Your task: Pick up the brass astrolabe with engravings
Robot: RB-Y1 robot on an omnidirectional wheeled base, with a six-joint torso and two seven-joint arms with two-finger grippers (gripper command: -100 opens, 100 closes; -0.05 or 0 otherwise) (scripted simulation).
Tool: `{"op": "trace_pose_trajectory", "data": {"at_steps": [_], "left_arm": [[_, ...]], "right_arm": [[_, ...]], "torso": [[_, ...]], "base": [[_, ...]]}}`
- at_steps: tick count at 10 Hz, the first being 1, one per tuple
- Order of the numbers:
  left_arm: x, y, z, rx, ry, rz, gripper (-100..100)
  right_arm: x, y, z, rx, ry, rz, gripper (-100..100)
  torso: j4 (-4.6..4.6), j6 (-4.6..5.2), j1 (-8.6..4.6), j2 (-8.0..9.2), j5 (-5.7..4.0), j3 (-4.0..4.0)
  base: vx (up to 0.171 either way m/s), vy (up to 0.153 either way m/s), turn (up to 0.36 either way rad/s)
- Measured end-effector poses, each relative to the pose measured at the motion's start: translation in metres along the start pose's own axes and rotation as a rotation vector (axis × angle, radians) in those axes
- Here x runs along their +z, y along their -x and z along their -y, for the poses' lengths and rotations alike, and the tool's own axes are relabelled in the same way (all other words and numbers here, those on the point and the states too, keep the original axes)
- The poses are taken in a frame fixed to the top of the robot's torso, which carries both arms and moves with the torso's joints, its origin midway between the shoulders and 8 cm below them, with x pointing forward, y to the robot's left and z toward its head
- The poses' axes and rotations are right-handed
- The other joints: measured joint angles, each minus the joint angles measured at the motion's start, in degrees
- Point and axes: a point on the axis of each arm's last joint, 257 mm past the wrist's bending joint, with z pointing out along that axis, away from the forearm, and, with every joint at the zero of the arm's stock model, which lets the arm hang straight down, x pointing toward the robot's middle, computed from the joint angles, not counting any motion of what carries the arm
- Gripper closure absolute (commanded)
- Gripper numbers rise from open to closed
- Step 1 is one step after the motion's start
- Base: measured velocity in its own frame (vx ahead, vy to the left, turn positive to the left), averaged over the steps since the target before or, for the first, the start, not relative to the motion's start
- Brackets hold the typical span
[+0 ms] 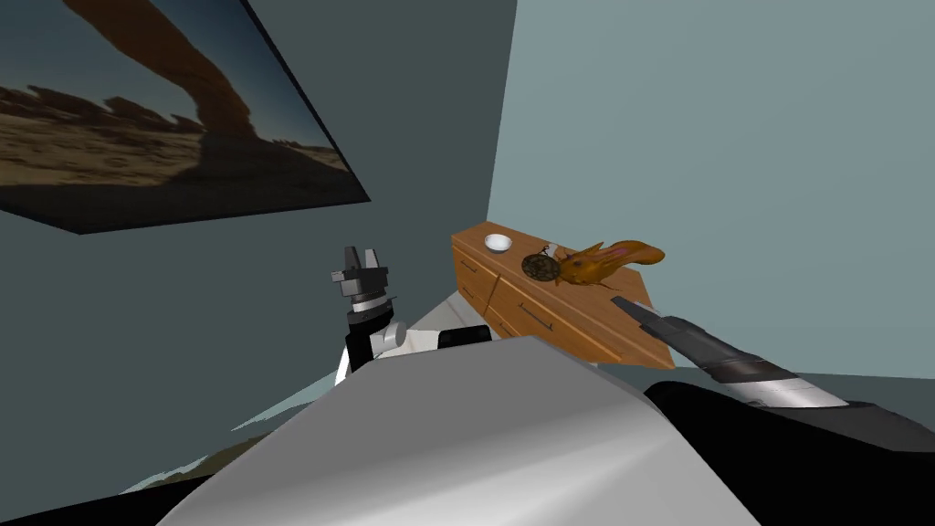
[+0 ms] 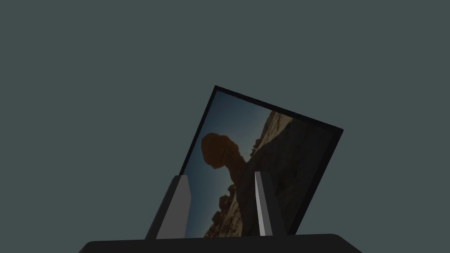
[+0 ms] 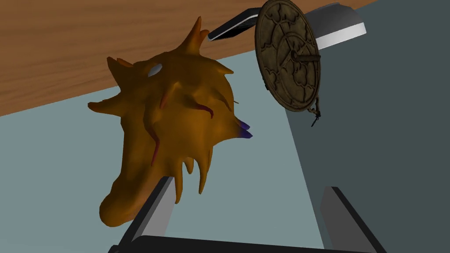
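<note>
The astrolabe (image 1: 540,267) is a dark brown round disc on the wooden dresser top (image 1: 511,239), between a white bowl and an orange spiky shell. In the right wrist view the astrolabe (image 3: 288,57) shows engraved tracery, a centre pin and a small chain. It lies ahead of my right gripper (image 3: 248,193), well beyond the fingertips and off toward one finger (image 3: 347,219). That gripper is open and holds nothing. The orange shell (image 3: 171,127) sits close by the other finger (image 3: 154,211). From the lower right, my right gripper (image 1: 621,301) reaches toward the dresser.
The white bowl (image 1: 498,242) stands at the dresser's far end, and a flat dark object (image 3: 233,25) lies behind the astrolabe. The dresser front (image 1: 548,320) has drawers with handles. My left gripper (image 1: 362,260) is raised beside the dark wall, fingers apart and empty.
</note>
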Motion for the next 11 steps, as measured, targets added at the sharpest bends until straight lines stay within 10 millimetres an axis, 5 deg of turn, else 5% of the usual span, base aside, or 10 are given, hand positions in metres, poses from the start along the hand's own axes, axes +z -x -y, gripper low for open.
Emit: {"op": "trace_pose_trajectory", "data": {"at_steps": [11], "left_arm": [[0.000, 0.000, 0.000, 0.000, 0.000, 0.000, 0]], "right_arm": [[-0.025, 0.029, -0.008, -0.309, -0.040, -0.307, -100]], "torso": [[-0.01, -0.03, -0.02, -0.05, -0.01, -0.03]], "base": [[0.025, -0.014, 0.157]]}}
